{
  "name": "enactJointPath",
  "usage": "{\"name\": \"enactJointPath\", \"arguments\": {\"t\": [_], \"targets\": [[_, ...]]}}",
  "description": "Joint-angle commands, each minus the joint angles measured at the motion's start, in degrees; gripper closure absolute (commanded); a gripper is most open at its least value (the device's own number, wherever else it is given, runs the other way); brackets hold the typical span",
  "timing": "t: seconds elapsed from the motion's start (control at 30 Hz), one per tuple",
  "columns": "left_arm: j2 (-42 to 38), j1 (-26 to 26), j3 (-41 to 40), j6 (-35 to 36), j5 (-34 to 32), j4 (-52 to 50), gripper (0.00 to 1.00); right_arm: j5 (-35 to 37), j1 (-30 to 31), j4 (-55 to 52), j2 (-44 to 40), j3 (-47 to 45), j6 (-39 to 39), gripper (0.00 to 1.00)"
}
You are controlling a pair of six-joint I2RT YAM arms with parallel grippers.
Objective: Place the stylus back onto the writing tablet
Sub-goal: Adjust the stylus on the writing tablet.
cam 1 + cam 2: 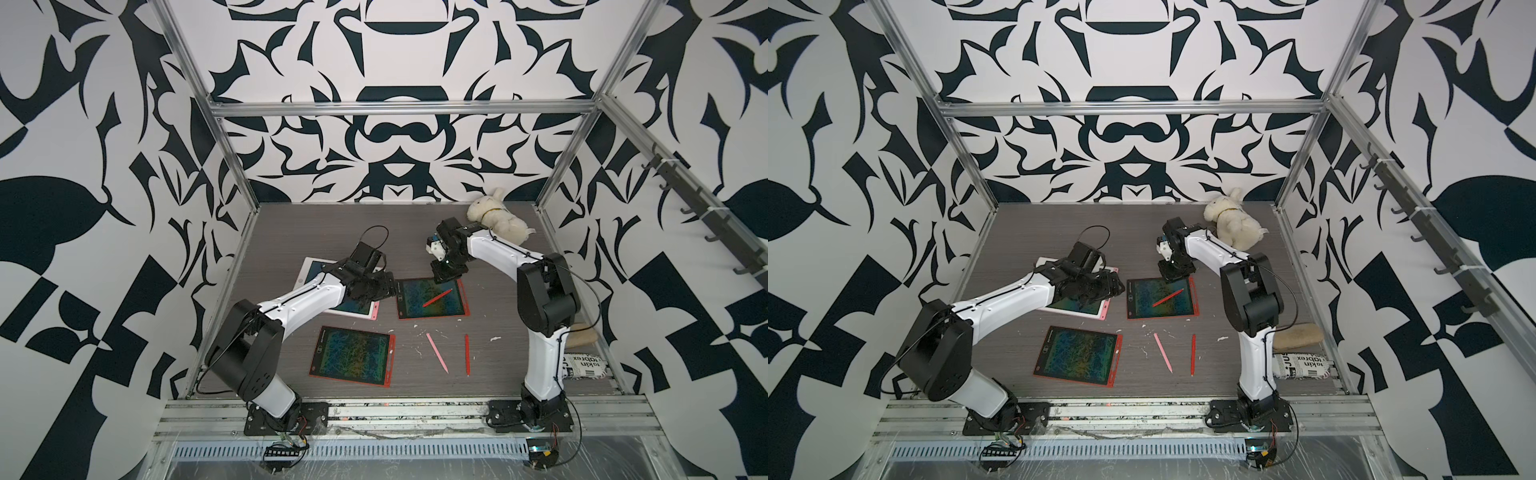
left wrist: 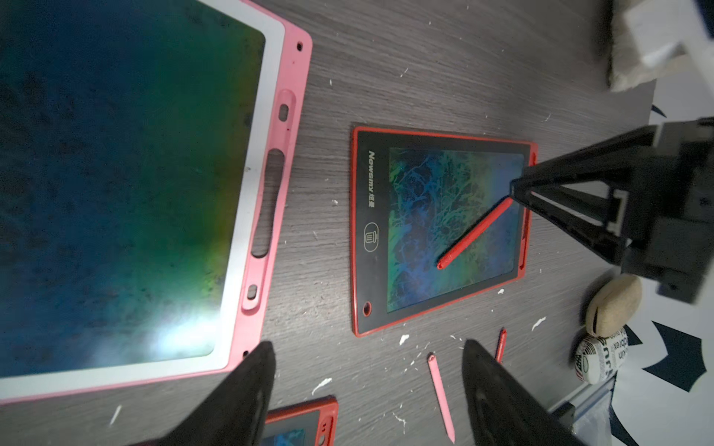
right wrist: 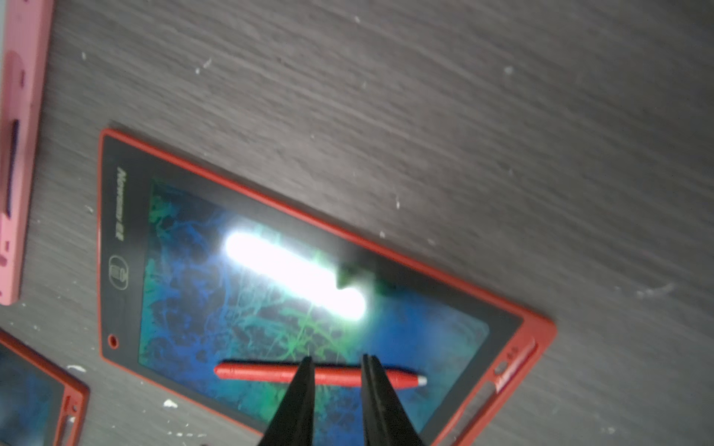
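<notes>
While black-and-white patterned walls (image 1: 395,137) box in the grey wood-grain bench (image 1: 291,232), I see the red-framed writing tablet (image 1: 415,301) lying near its middle. My left gripper (image 2: 367,347) stands parted and my right gripper (image 3: 336,361) is closing, both empty. The red stylus (image 1: 437,298) rests diagonally on the tablet's screen, beneath the right gripper.

Bezel of the red-framed writing tablet (image 2: 425,216) carries the brand "Newsmy" in pale italics, followed by two small characters too blurred to read, and further along the same bezel a circled bin icon (image 2: 371,236). The right wrist view shows the same brand line (image 3: 120,204), legible only in part. In a top view the newsprint-patterned pouch (image 1: 1302,365) bears black letter fragments, "JUS" and "tokin" among them; its other words cannot be made out.
</notes>
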Motion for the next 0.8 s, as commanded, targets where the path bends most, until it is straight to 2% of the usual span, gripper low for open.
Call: {"name": "enactJointPath", "arguments": {"t": [0.0, 0.1, 0.23, 0.77], "targets": [[-2.75, -0.23, -1.53, -0.1, -1.57, 1.15, 0.22, -0.27, -0.18, -2.93, 1.1, 4.15, -0.09, 0.87], [-3.92, -0.32, -2.53, -0.26, -2.01, 1.16, 0.22, 0.39, -0.18, -4.0, 2.88, 5.03, 0.13, 0.94], [-4.23, -0.4, -3.34, -0.36, -2.29, 1.18, 0.22, 1.51, -0.18, -3.21, 2.97, 3.4, 1.11, 0.98], [-0.97, -1.02, -1.86, 1.0, -0.45, -0.52, 0.24, 2.93, -0.36, -2.0, 0.25, -4.82, 2.54, 1.0]]}}
